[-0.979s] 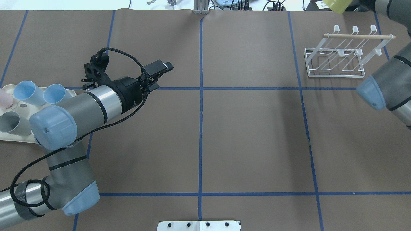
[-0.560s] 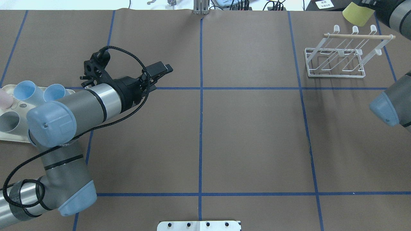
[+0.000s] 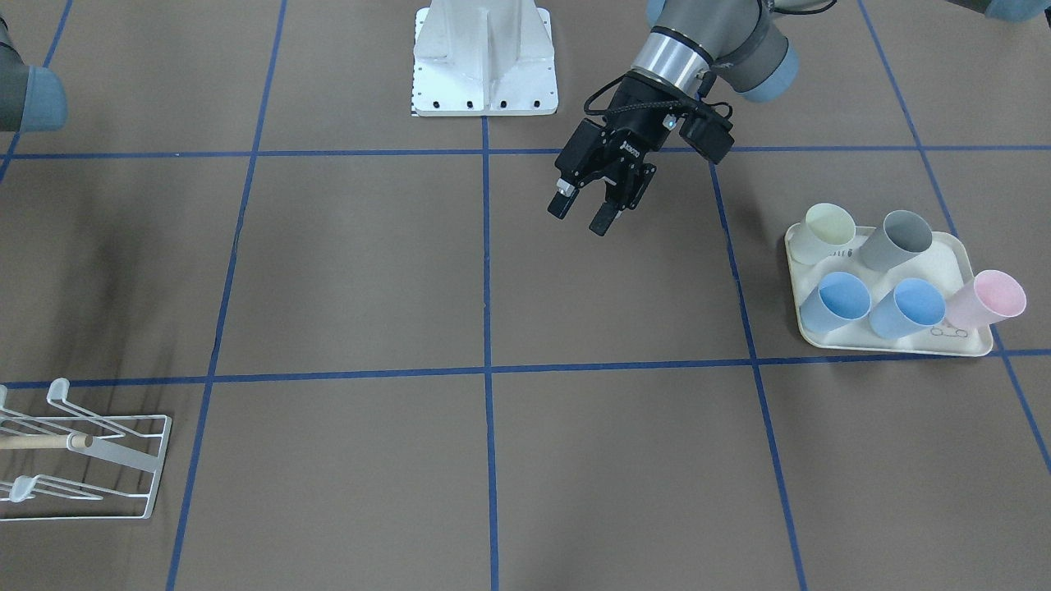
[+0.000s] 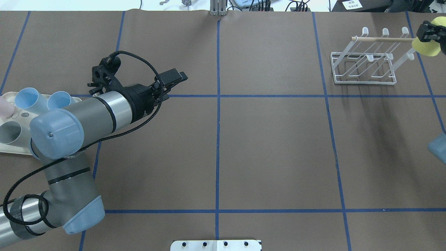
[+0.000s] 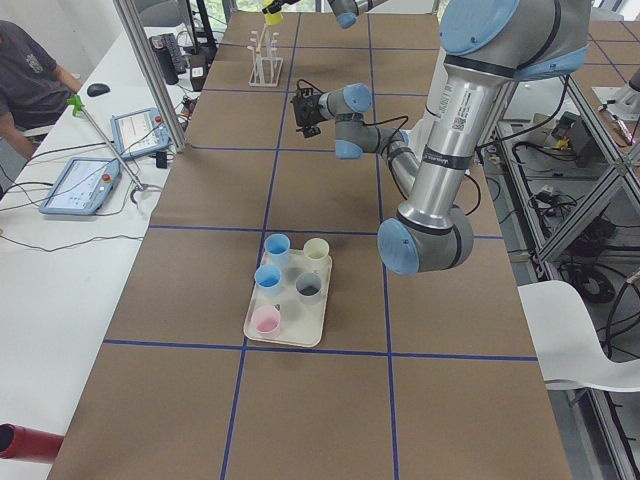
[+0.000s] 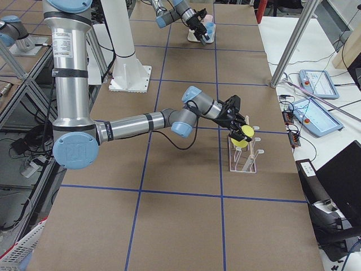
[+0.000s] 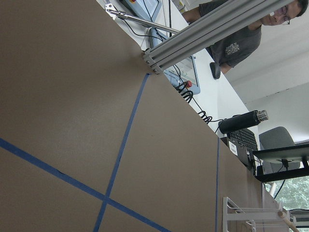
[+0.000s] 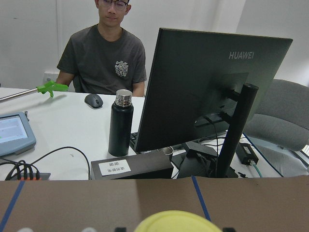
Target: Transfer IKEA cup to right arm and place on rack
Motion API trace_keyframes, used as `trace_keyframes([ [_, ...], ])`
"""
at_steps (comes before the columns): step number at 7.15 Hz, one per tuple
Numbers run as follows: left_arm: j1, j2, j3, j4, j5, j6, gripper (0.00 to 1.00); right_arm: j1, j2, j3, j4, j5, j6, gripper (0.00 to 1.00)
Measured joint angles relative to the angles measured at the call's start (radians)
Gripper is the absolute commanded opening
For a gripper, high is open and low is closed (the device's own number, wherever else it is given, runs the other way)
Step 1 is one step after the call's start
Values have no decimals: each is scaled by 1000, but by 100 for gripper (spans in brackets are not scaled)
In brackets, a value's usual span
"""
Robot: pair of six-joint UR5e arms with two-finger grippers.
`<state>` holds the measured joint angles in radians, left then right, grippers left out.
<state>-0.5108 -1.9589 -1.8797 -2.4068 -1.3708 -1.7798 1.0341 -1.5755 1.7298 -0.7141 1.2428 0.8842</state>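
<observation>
While the fingers of our right gripper (image 4: 433, 37) clamp the yellow cup (image 4: 423, 48) beside the rack (image 4: 365, 83), we judge placement underway: next, lower it over a prong (image 4: 404, 30). Our left gripper (image 3: 581, 215), well apart from the rack, has its fingers spread, empty.

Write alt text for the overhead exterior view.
The right arm's tool holds a yellow plastic cup at the wooden dowel end of the white wire rack, far right. The left arm's black tool hangs empty; a cream tray of pastel cups lies far left.
</observation>
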Motion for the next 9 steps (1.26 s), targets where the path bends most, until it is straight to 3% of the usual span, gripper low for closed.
trace_keyframes([
  [3,1,10,2,0,-2,-1,100,-59,-9,-15,7,-67,-2,0],
  [9,6,17,0,0,-3,-1,100,-63,8,-54,7,-67,-6,0],
])
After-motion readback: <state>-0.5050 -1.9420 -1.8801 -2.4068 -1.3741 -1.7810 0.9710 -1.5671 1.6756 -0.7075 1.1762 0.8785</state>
